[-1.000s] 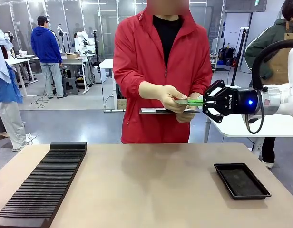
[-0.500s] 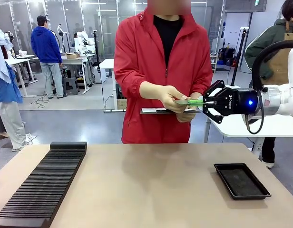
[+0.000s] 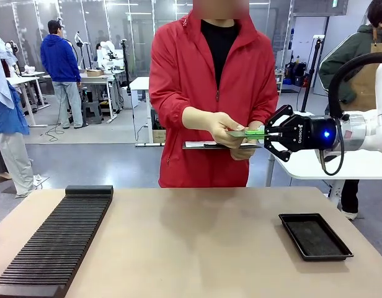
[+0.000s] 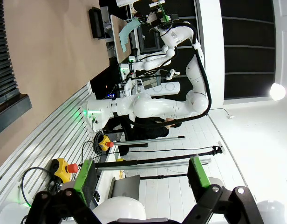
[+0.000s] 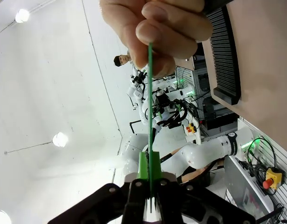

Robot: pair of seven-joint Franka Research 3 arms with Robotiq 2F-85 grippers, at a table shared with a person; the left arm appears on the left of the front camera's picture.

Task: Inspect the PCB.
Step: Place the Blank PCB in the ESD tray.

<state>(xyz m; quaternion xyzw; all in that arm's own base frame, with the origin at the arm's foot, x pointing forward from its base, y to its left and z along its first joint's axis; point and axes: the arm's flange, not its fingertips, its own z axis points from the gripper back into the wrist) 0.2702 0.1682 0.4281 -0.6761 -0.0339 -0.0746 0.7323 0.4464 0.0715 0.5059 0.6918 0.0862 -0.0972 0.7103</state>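
— How was the right arm posed?
— It reached in level from the right. The right gripper [image 3: 263, 132] pinched one edge of the PCB [image 3: 249, 132] in mid-air past the table [image 3: 197, 236], and the person's hand [image 3: 223, 126] pinched the other edge.
— The left gripper [image 4: 141, 175]?
— Jaws spread, holding nothing.
— Counts?
— One PCB, one tray [image 3: 332, 255], one rack [image 3: 54, 242].

We note a smooth, matt beige table top [image 3: 197, 248], a matt black plastic-looking tray [image 3: 315, 237], a finely ribbed matt black rack [image 3: 54, 245], a thin, smooth green PCB [image 3: 248, 132], the person's red cloth jacket [image 3: 178, 93], and a satin-black right gripper [image 3: 265, 133] on the glossy white-shelled right arm [image 3: 364, 130].
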